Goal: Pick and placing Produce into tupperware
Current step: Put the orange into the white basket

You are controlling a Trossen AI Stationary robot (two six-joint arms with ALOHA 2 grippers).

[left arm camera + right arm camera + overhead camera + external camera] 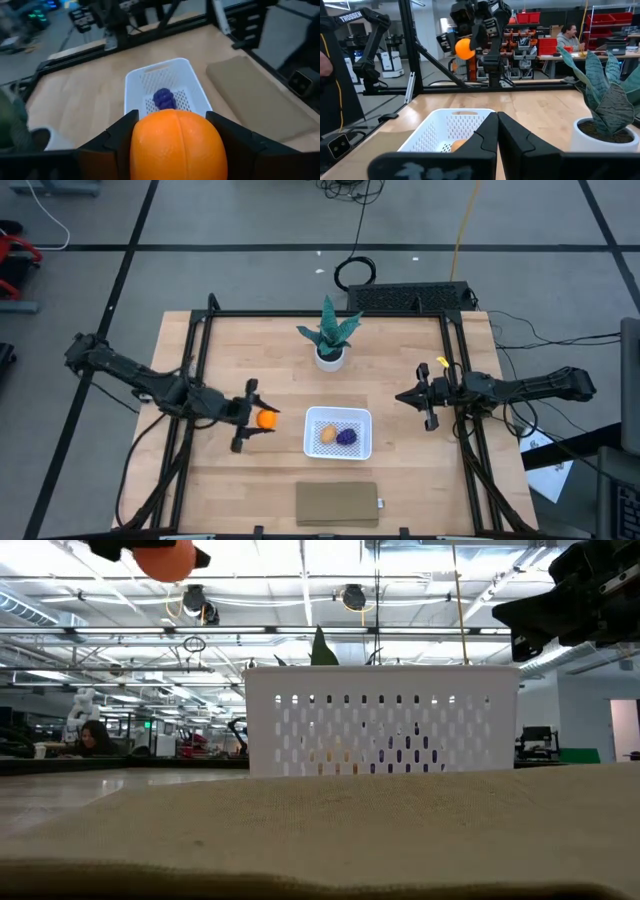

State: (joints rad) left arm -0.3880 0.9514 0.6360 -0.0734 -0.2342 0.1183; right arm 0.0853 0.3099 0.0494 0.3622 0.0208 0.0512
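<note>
On the left side, the left pincer point(252, 418) is closed on the orange ball point(266, 419) and holds it raised above the worktop point(250, 480), just beside the left wall of the tupperware point(312, 448) but not yet over it. In the left wrist view the ball fills the space between the two fingers, so the grip looks firm.

In the middle, the tupperware already contains the tan-yellow oval point(328, 435) and the purple lump point(347, 437), lying side by side. Behind it stands the potted plant point(329, 335), and in front of it lies the tan pad point(337, 503).

On the right, the right pincer point(422, 398) waits over the worktop, well apart from the container; its fingers are pressed together and hold nothing.

The main risk, I think, is an early release: the ball is still outside the rim, so it would fall on the worktop and roll away. If it is dropped from high, it may also bounce out or strike the wall.
</note>
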